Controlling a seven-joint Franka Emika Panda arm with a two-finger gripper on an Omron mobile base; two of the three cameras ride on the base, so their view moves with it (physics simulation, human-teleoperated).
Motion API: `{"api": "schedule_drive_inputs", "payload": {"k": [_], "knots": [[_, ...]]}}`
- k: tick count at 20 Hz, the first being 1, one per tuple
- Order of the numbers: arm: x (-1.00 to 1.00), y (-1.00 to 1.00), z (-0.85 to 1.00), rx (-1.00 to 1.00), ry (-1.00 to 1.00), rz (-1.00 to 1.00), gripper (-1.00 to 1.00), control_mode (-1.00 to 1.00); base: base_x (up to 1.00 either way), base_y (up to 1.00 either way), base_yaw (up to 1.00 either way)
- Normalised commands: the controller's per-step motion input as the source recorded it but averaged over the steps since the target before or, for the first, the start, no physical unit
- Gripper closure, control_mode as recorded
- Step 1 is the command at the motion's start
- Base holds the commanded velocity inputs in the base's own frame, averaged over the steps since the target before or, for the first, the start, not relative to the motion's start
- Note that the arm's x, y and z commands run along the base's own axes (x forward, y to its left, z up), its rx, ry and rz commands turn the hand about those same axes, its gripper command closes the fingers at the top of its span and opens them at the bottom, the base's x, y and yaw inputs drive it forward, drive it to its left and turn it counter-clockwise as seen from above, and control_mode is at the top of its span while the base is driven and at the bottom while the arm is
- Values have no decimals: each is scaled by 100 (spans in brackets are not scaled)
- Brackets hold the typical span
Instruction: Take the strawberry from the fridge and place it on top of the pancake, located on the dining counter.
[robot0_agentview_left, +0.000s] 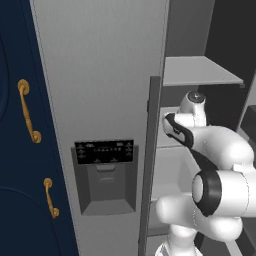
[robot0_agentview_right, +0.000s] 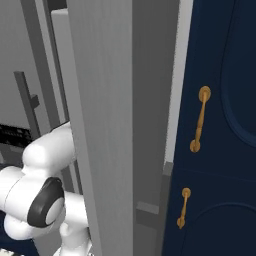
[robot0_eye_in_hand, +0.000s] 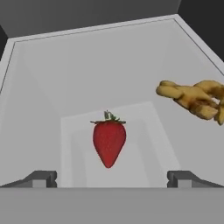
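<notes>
The strawberry (robot0_eye_in_hand: 109, 143), red with a green cap, lies on a pale fridge shelf (robot0_eye_in_hand: 52, 87). In the hand view it sits just beyond my fingertips (robot0_eye_in_hand: 41, 178), centred between them. My gripper (robot0_eye_in_hand: 111, 179) is open, its tips wide apart with nothing held. The fridge (robot0_agentview_left: 100, 100) stands with its left door shut, dark dispenser panel (robot0_agentview_left: 105, 152) on it, and its right side open. My arm (robot0_agentview_left: 220, 175) reaches into that open side. The pancake and the dining counter are out of view.
A knobbly tan piece of ginger root (robot0_eye_in_hand: 194, 99) lies on the same shelf to the strawberry's right. A grey shelf (robot0_agentview_left: 200, 72) sits above my arm. Navy cabinets with gold handles (robot0_agentview_left: 29, 111) (robot0_agentview_right: 200, 119) flank the fridge. The open fridge door (robot0_agentview_right: 120, 125) stands close beside the arm.
</notes>
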Motion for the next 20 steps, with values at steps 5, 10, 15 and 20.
{"api": "schedule_drive_inputs", "payload": {"k": [5, 10, 15, 20], "knots": [[40, -6, -28, 0, 0, 4, -100, -100, 0, 0, 0], [45, -3, -18, 2, 5, 6, -100, -100, 0, 0, 0], [10, -1, -21, 1, 1, 2, -100, -100, 0, 0, 0], [3, 0, -17, 0, 0, 0, -100, -100, 0, 0, 0]]}}
